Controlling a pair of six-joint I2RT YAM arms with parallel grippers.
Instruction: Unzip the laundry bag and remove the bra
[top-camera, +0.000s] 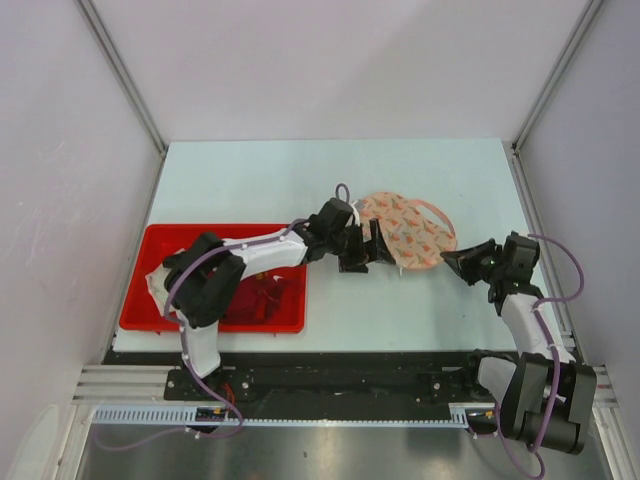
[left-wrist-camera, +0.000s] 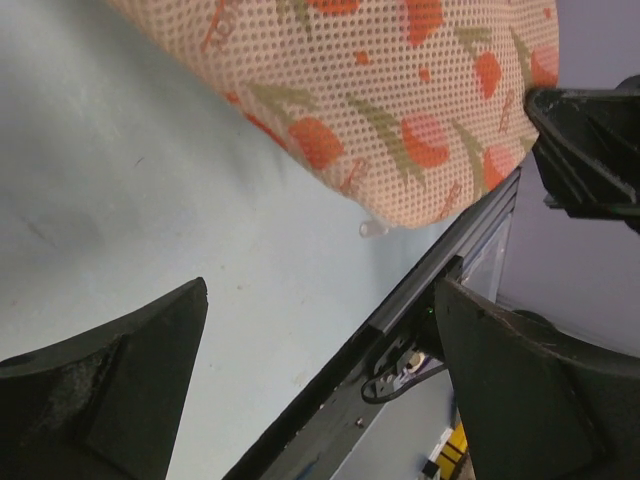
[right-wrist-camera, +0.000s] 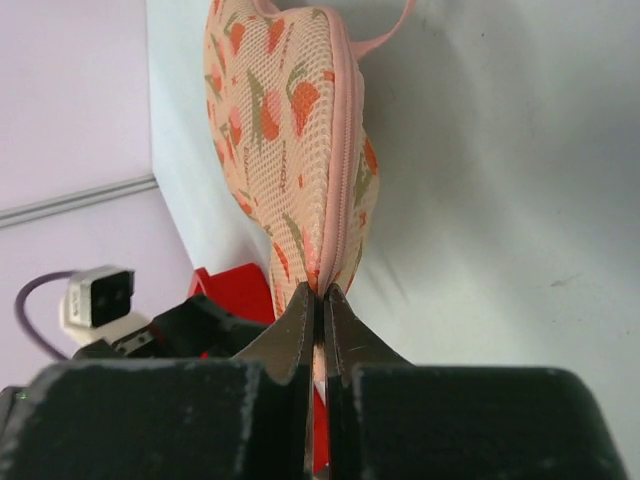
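From above, the laundry bag (top-camera: 410, 230) is held up right of centre, my left gripper (top-camera: 378, 248) hiding its left edge. Left wrist: those jaws are gaping wide, the bag cropped. Right wrist: my right gripper (right-wrist-camera: 320, 295) is pinching the bag's rim; contents hidden.

Bag (top-camera: 408, 232): round, domed pouch of pale pink-beige mesh with a reddish-orange print. Held up off the tabletop (top-camera: 250, 180), right of centre. Pink zip band (right-wrist-camera: 345, 150) round the rim, closed along the stretch in view. Thin pink loop (top-camera: 437, 209) at far-right edge. Right pincer (right-wrist-camera: 322, 296) clamped on near rim seam.
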